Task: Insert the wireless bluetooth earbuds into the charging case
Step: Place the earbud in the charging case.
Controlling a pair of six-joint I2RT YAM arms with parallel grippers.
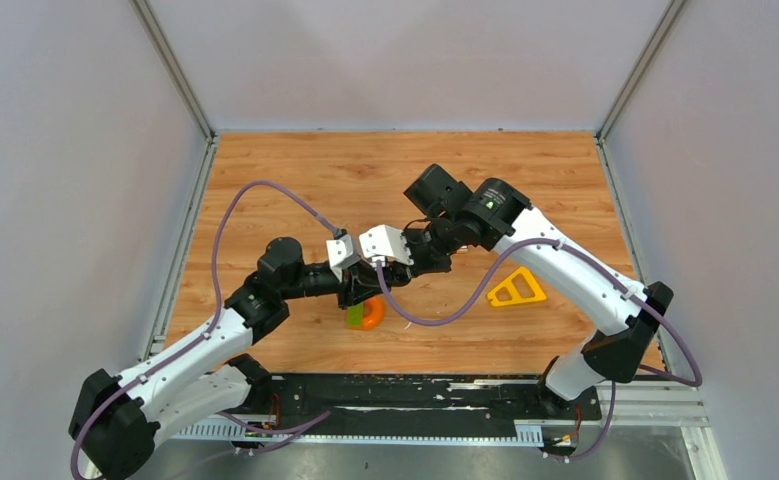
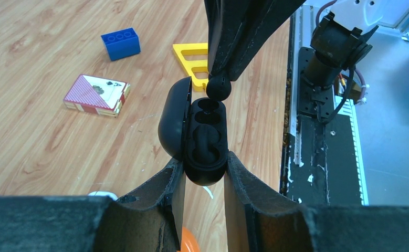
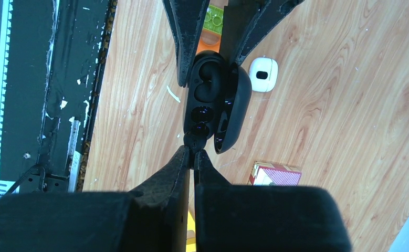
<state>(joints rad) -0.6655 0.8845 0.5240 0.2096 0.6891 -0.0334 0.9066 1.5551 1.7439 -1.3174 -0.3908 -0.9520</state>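
Here, a black earbud [image 2: 219, 86] is pinched between the narrow tips of the right tool [image 3: 193, 155]. In the left wrist view it hangs just at the 12 o'clock end of the black charging case [image 2: 205, 136], by the empty socket. The left tool [image 2: 204, 170] clamps the case's 6 o'clock end, with the lid folded back toward 9 o'clock. On the tabletop [image 2: 44, 142], a card pack [image 2: 96, 94] lies at 9 o'clock, a blue block [image 2: 121, 43] at 10 and a yellow frame [image 2: 191, 55] at 12.

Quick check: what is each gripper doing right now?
Left gripper: closed on the black charging case, whose lid is open.
Right gripper: closed on a black earbud, just above the case.
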